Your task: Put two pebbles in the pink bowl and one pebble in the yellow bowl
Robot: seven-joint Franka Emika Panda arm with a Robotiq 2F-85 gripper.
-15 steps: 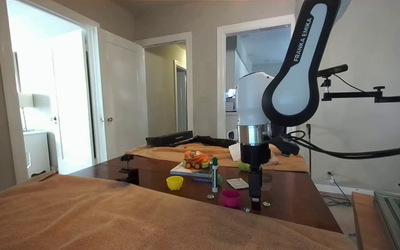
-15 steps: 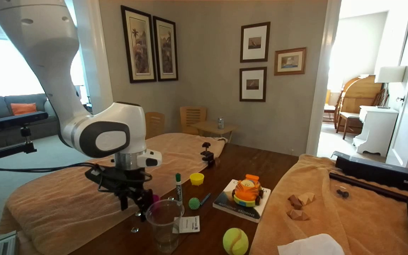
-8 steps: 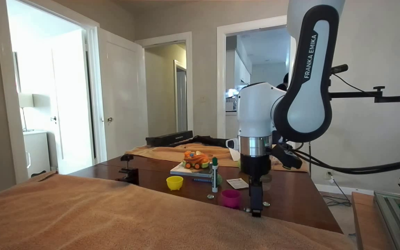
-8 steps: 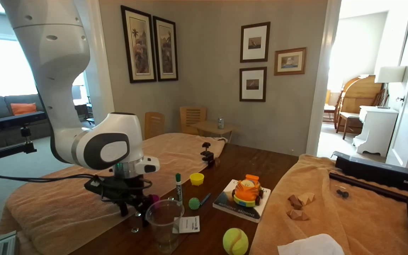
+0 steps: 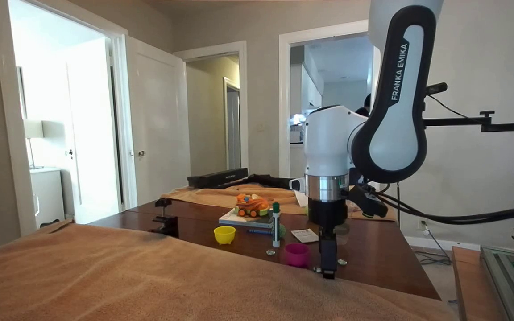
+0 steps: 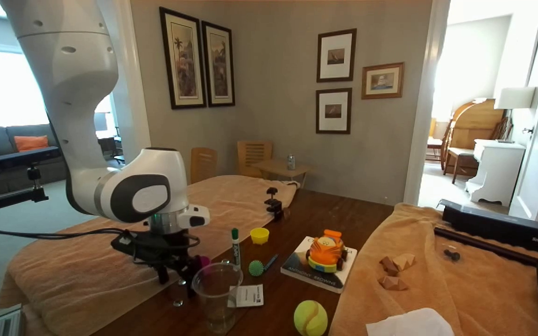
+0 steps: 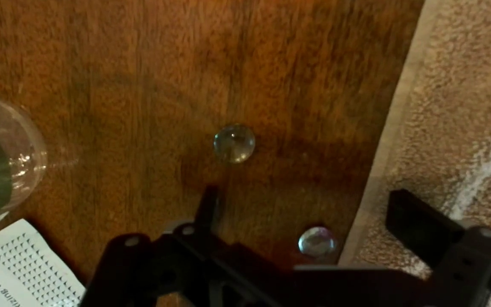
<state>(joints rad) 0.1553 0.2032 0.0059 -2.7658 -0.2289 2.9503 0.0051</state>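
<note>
Magenta-pink, the pink bowl (image 5: 297, 256) stands upright on the dark wood counter (image 5: 382, 254), just left of the gripper (image 5: 328, 273) in an exterior view. The yellow bowl (image 5: 224, 235) sits farther left and farther back. The gripper points down low over the counter, jaws spread wide, with nothing in its hold; one finger is over wood, the other over the orange towel (image 7: 463, 85). Whether its tips touch, I cannot tell. In the wrist view, a glassy pebble (image 7: 317, 241) lies on the wood between the fingers, near the towel's edge, and a second pebble (image 7: 234, 143) lies apart from it, outside the grip. A third pebble (image 5: 271, 252) rests left of the pink bowl, near an upright green-capped marker (image 5: 276, 229). On the far side, an orange toy car (image 5: 251, 206) stands on a book (image 5: 230, 217). A clear cup (image 6: 217, 303) stands beside a wipe packet (image 6: 250, 296).
</note>
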